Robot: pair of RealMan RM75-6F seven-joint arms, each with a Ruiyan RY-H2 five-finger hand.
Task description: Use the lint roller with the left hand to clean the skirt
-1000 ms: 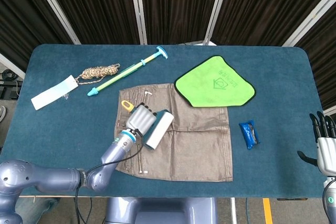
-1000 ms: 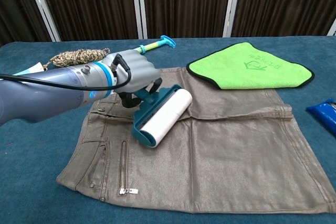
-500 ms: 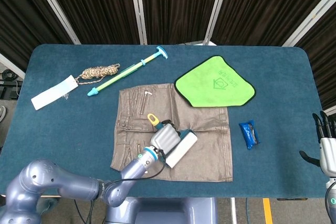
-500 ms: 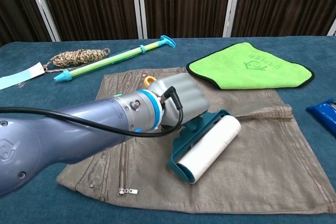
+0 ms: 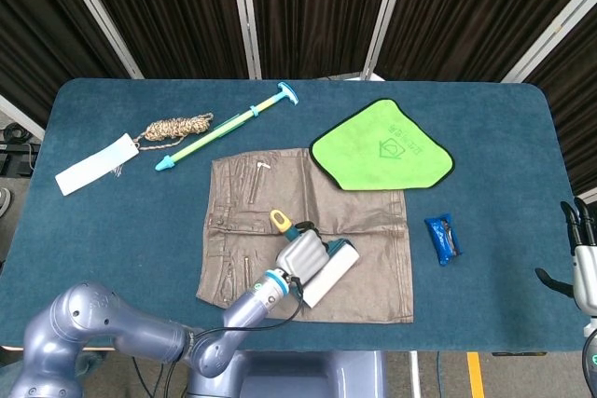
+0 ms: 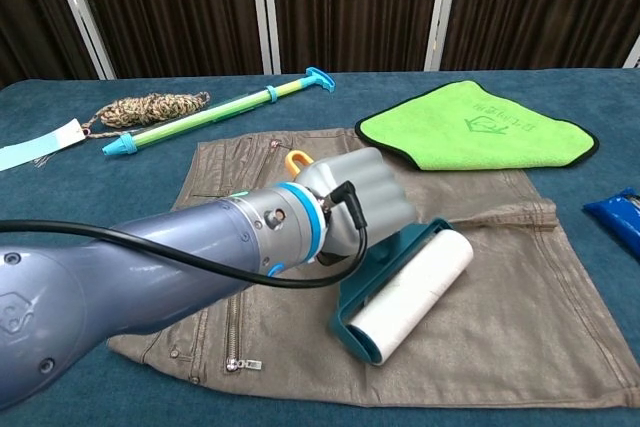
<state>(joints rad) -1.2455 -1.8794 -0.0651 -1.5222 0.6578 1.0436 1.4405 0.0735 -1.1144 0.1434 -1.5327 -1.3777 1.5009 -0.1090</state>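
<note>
A brown-grey skirt lies flat at the middle front of the blue table. My left hand grips the teal lint roller's handle, fingers wrapped around it. The white roll lies on the skirt's lower middle, angled toward the right. The handle's orange end sticks out behind the hand. My right hand hangs at the far right edge of the head view, off the table, fingers apart and holding nothing. The chest view does not show it.
A green cloth overlaps the skirt's far right corner. A blue packet lies right of the skirt. A long teal-and-yellow stick, a coil of rope and a white tag lie at the far left.
My left hand has rolled the lint roller from the skirt's upper left down and to the right, with a last small shift to the right. The right hand has edged further out of frame.
</note>
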